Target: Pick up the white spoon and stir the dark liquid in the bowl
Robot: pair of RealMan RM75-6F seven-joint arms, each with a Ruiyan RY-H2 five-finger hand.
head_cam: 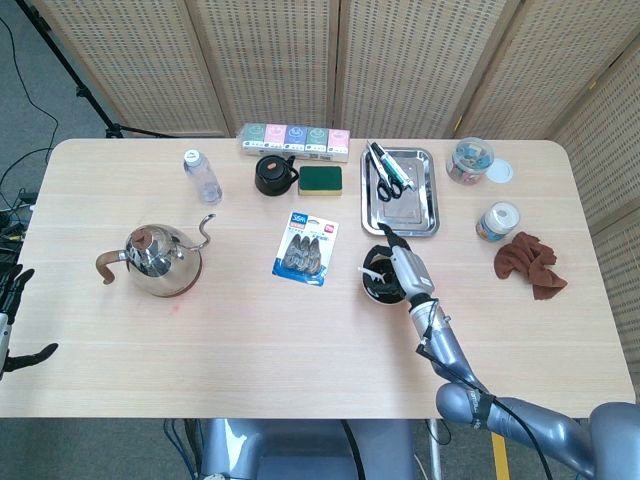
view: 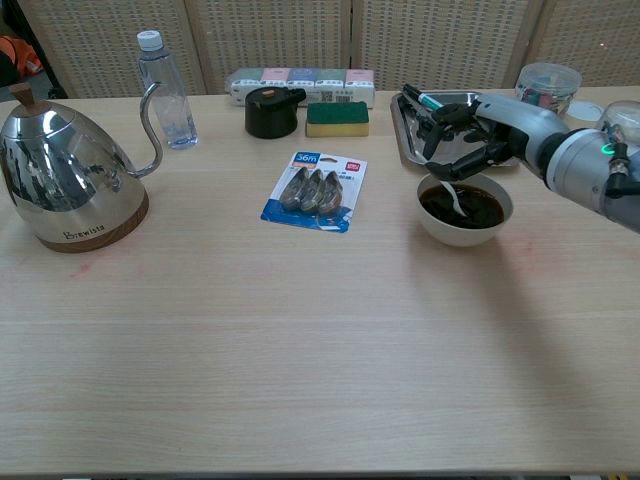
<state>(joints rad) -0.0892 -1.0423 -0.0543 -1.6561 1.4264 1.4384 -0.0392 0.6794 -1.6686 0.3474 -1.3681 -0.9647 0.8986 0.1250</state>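
Chest view shows the right hand [view: 462, 143] pinching the white spoon [view: 455, 196] by its upper handle, the spoon's lower end dipped in the dark liquid [view: 465, 207] of the white bowl [view: 440, 226], which stands just in front of the metal tray [view: 409, 143]. Being light, stiff and likely slick when wet, the spoon is best held high on the handle. The left hand [head_cam: 10, 318] hangs at the table edge, fingers apart, holding nothing.

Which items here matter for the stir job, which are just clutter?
In play: white spoon, held by the right robot hand, dipped in the bowl of dark liquid.

Clutter: kettle, water bottle, clip pack, sponge, steel tray, brown cloth.
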